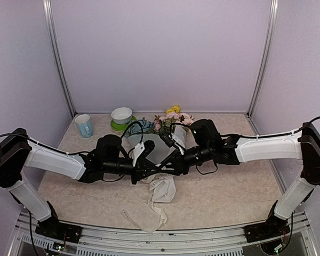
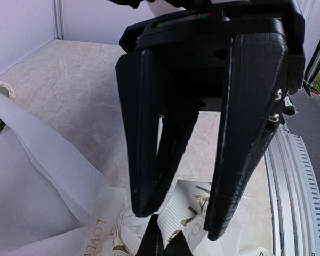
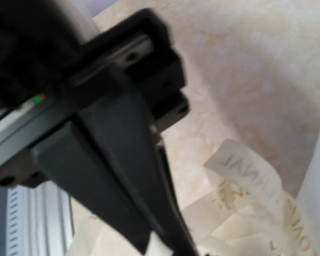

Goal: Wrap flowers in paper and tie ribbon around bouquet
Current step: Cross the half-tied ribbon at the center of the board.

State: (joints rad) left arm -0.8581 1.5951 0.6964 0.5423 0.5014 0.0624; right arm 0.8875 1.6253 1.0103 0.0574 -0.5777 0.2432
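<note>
Two arms meet over the middle of the table, wrists turned toward each other. The left gripper shows only as dark tips at the bottom of its own wrist view. The tips are pressed together on the ribbon, and a ribbed white piece of it rises from between them. The right gripper hangs just in front, fingers pointing down and partly apart. Ribbon shows in the gap, but I cannot tell whether either finger touches it.

From above, most of the ribbon lies in a loose heap on the near side of the grippers, with one tail running toward the near edge. The bouquet lies just behind the grippers. Its paper is a white cone, with the flowers at the far end, toward the back wall. In the left wrist view a fold of paper fills the lower left, and a lettered stretch of ribbon lies along its edge.

The right wrist view is blurred: the closed left gripper crosses it, and lettered loops of ribbon lie on the table below.

A blue cup and a white bowl on a green saucer stand at the rear left, left of the flowers.
</note>
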